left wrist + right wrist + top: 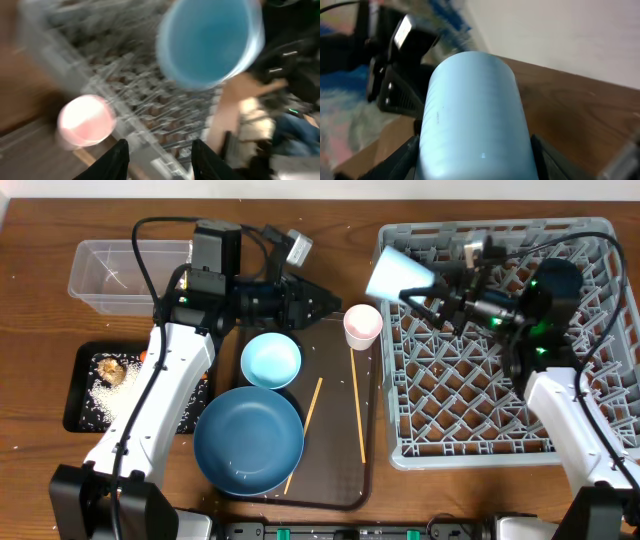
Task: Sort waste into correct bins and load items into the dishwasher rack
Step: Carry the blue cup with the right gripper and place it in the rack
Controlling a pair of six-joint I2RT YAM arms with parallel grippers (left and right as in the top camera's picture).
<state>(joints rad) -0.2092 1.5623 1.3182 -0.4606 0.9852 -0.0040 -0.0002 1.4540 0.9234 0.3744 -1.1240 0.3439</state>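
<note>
My right gripper (428, 297) is shut on the light-blue cup (400, 277), holding it on its side over the left edge of the grey dishwasher rack (480, 410). In the right wrist view the cup (472, 115) fills the gap between the gripper's (475, 150) fingers. My left gripper (325, 298) points right, open and holding nothing, just left of the upright pink cup (362, 325). The left wrist view is blurred and shows the pink cup (86, 121), the blue cup (210, 40) and the rack (150, 100) beyond the gripper (160, 160).
The brown serving tray (340, 480) carries a light-blue bowl (270, 360), a dark-blue plate (248, 440) and two chopsticks (304, 435) (357, 405). A clear tub (120, 275) stands at the back left. The black tray (75, 415) holds rice (95, 395) and a brown lump (110, 368).
</note>
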